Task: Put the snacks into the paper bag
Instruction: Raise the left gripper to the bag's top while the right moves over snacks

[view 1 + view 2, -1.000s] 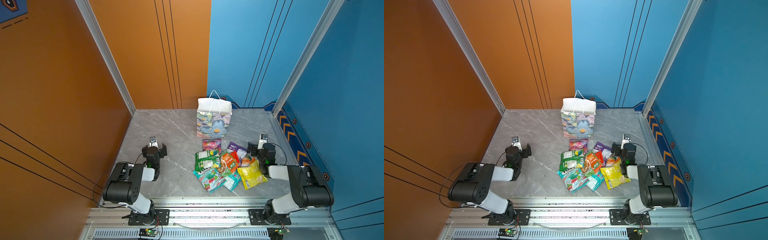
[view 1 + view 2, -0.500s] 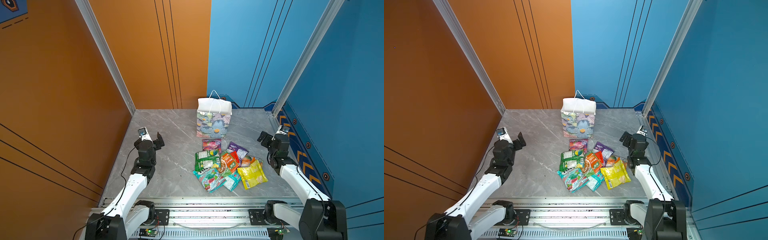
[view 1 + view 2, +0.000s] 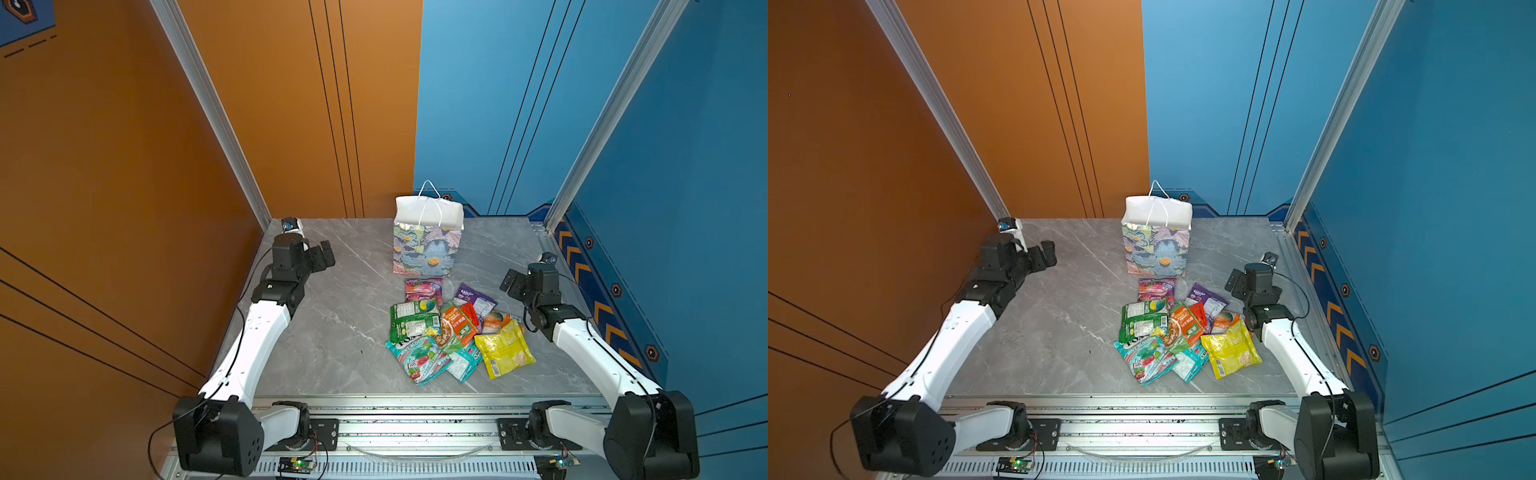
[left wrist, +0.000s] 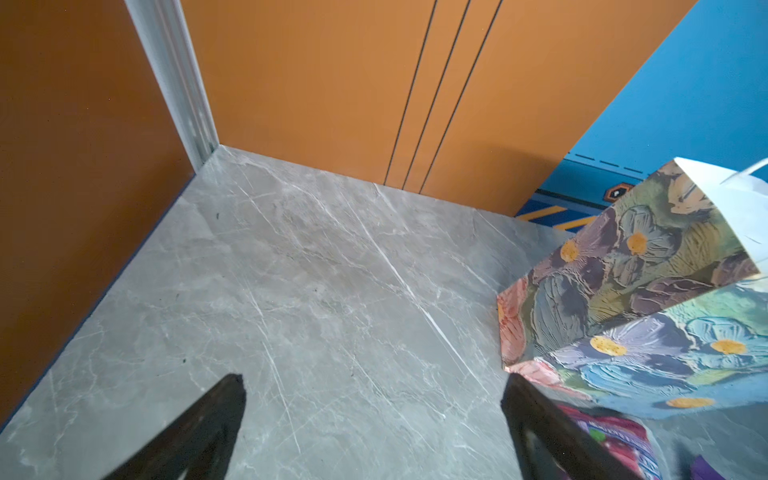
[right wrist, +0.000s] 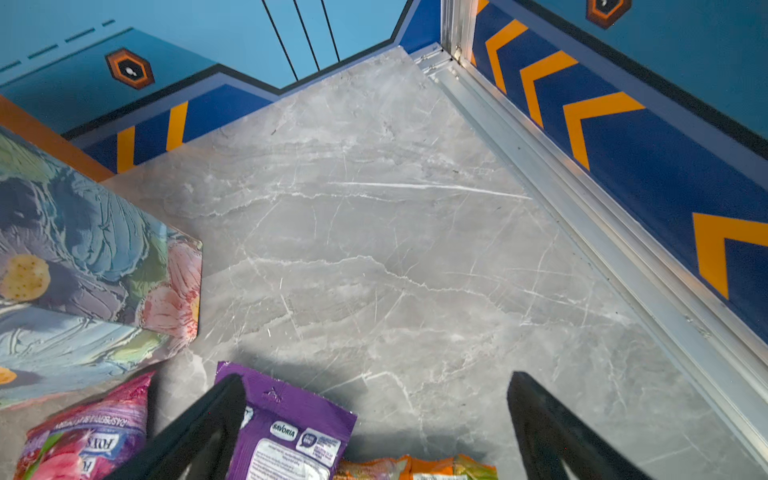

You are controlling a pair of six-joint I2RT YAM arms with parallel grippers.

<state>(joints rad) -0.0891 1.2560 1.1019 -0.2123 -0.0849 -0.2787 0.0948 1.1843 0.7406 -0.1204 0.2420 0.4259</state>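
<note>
Left black parallel claw and right black parallel claw both stood wide open, holding nothing.

An upright flower-printed paper gift bag with white cord handles stood on the grey marble-look tabletop. The 2 claws hung on either side of it, each well apart from it. The heap of flat, crinkly plastic snack packets lay just in front of the bag, the pink packet nearest its base and the purple packet a little farther out.
</note>
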